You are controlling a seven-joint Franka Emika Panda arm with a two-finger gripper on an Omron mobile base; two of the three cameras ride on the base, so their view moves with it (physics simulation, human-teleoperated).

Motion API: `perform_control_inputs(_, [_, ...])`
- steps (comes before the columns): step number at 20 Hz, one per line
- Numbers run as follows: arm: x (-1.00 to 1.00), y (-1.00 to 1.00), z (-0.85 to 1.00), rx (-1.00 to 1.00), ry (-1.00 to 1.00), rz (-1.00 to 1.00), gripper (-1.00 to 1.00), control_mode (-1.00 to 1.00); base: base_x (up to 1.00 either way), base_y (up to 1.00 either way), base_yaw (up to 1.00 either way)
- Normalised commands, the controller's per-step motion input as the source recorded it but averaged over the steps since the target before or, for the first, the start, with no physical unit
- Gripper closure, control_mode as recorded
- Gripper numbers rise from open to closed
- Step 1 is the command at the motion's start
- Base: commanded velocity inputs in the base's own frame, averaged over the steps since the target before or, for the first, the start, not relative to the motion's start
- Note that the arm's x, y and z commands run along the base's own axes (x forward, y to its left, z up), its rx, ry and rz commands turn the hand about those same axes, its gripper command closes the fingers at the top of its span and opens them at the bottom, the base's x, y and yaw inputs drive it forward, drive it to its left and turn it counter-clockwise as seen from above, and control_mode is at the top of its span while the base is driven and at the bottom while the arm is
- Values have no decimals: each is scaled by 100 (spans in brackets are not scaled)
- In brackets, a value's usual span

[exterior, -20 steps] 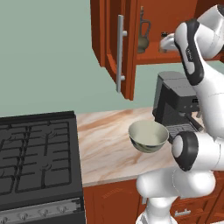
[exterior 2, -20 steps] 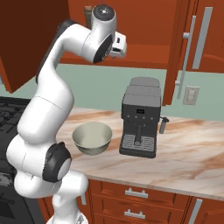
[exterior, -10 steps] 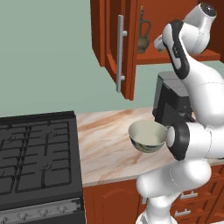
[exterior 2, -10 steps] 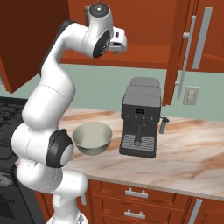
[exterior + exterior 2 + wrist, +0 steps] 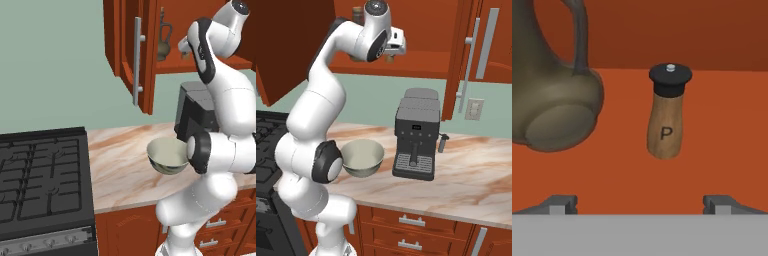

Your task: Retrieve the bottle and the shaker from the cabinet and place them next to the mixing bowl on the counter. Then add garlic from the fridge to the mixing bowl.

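Shaker (image 5: 666, 117): stands on the cabinet shelf (image 5: 722, 145), straight ahead of the hand and slightly toward its right finger; clear of both fingertips.
Shaker axis: upright, roughly across the line between the fingers, leaning a little.
Shaker build: turned wood body marked "P", black domed cap with a small pale knob; smooth and narrow.
Bottle (image 5: 549, 95): ahead and off to the hand's left, apart from the shaker; dull olive, round-bellied, with a looped handle, glazed look.
Gripper (image 5: 640, 202): jaws spread wide, nothing between them.
Judgement: a straight advance should bracket the shaker.
Mixing bowl (image 5: 362, 158): well below the hand, on the marbled counter (image 5: 481, 175).
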Motion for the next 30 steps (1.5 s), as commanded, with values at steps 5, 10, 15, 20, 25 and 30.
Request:
perform_control_inputs(5, [41, -14, 0, 0, 0, 6, -100, -100, 0, 0, 0])
perform_control_inputs(10, [24, -21, 0, 0, 0, 4, -100, -100, 0, 0, 0])
perform_control_inputs(15, [17, -10, 0, 0, 0, 1, -100, -100, 0, 0, 0])
perform_control_inputs(20, [12, 0, -3, 0, 0, 0, -100, -100, 0, 0, 0])
perform_control_inputs(25, [0, 3, -11, 0, 0, 0, -100, -100, 0, 0, 0])
perform_control_inputs(30, [0, 21, -26, 0, 0, 0, -100, -100, 0, 0, 0])
